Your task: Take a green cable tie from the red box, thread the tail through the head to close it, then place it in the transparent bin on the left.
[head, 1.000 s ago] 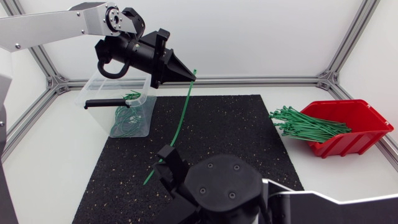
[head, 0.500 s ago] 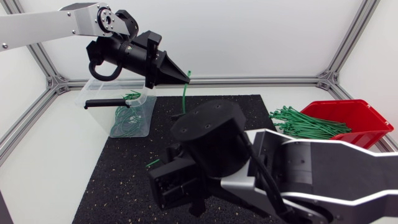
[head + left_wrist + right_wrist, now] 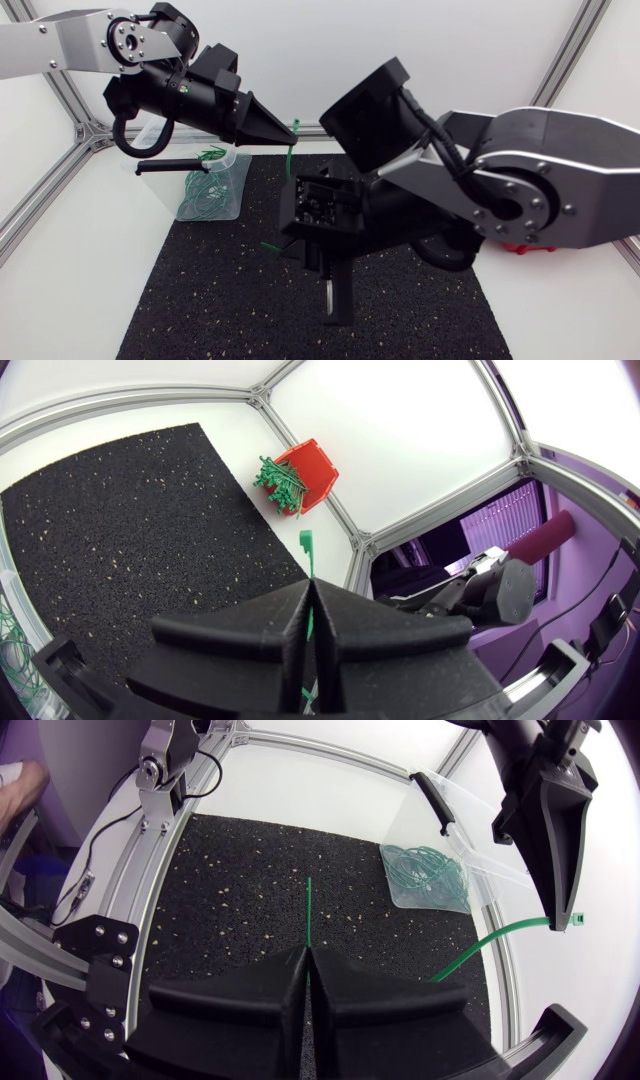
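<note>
Right gripper (image 3: 306, 952): fingers pressed shut on the green cable tie (image 3: 308, 915), tail tip poking out ahead. Left gripper (image 3: 290, 128): clamped tight on the head end, above the black mat (image 3: 200, 300). Transparent bin (image 3: 225, 185) sits beneath the left arm; red box (image 3: 310, 465) farthest.

Risk: the bowed strap may twist, so the tail misses the head slot.

Right wrist view shows that bow; head view hides it behind the right arm.

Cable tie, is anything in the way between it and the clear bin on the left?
Nothing visible does. The left gripper holds the cable tie by its head near the bin; the right gripper holds its tail. Only bare mat lies between.
</note>
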Available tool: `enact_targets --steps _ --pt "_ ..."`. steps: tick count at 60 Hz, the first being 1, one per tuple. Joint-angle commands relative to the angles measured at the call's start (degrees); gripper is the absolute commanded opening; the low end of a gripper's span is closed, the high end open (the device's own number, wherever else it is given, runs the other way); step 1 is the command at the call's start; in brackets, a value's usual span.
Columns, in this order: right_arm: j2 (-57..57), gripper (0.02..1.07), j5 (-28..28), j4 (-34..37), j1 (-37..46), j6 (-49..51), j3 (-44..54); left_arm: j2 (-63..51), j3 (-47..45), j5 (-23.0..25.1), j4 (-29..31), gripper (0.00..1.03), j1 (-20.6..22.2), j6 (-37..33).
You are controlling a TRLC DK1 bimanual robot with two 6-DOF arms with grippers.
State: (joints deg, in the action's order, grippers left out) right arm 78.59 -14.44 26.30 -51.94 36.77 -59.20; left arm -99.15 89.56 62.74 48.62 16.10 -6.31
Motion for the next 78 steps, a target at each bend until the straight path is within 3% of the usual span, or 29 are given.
enact_targets --steps 1,18,33,49,78 --pt "0.7 0.08 -2.6 3.3 0.5 -3.0 -2.1 4.9 -4.4 -1.3 -2.7 0.03 0.9 -1.0" --pt "0.6 0.08 -13.9 15.6 3.3 -5.6 -7.8 17.0 -18.0 -5.3 -15.4 0.03 2.3 -0.1" --pt "1.9 0.08 -20.5 23.8 4.7 -7.9 -12.9 26.7 -29.6 -8.1 -28.5 0.03 2.7 0.0" --pt "7.5 0.08 -28.2 31.4 6.2 -11.6 -19.7 38.4 -45.8 -11.2 -57.0 0.03 2.0 12.5" --pt "14.6 0.08 -38.1 39.4 10.6 -15.1 -28.7 39.4 -55.2 -11.2 -70.9 0.03 0.7 14.7"
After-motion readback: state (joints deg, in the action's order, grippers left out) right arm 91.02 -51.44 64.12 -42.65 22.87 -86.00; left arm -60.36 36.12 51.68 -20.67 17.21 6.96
